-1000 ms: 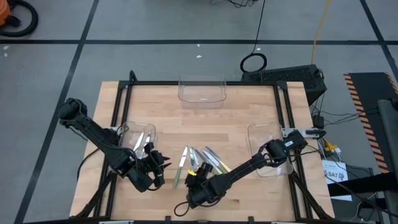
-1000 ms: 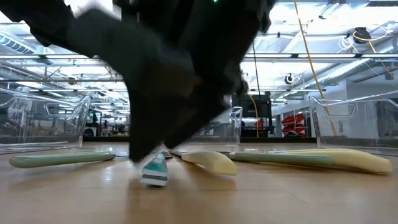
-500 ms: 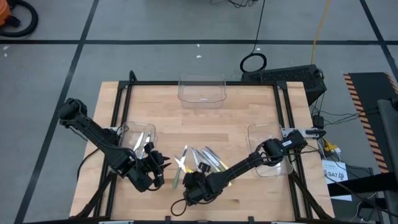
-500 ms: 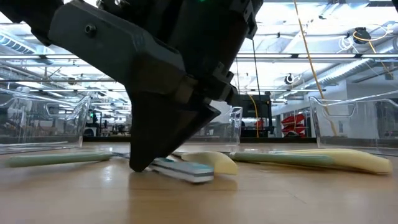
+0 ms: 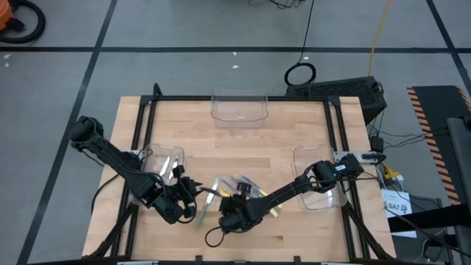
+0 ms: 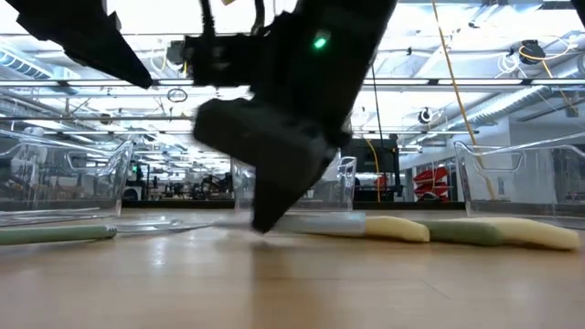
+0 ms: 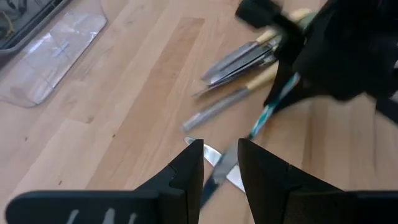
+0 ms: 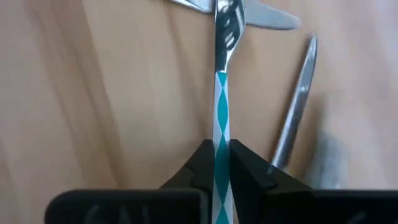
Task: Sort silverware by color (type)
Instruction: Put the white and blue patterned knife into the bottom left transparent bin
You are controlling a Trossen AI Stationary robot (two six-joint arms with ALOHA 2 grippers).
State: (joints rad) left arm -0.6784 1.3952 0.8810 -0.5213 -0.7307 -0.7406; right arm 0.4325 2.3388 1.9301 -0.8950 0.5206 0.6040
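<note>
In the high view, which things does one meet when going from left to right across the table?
Left clear bin with silverware inside → left end effector → green-handled utensil → right end effector → yellow-handled utensil → right clear bin.

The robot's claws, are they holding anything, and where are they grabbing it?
The right gripper pinches a knife with a teal-and-white patterned handle, gripping it by the handle. The left gripper holds nothing; it hovers with fingers apart over the table.
</note>
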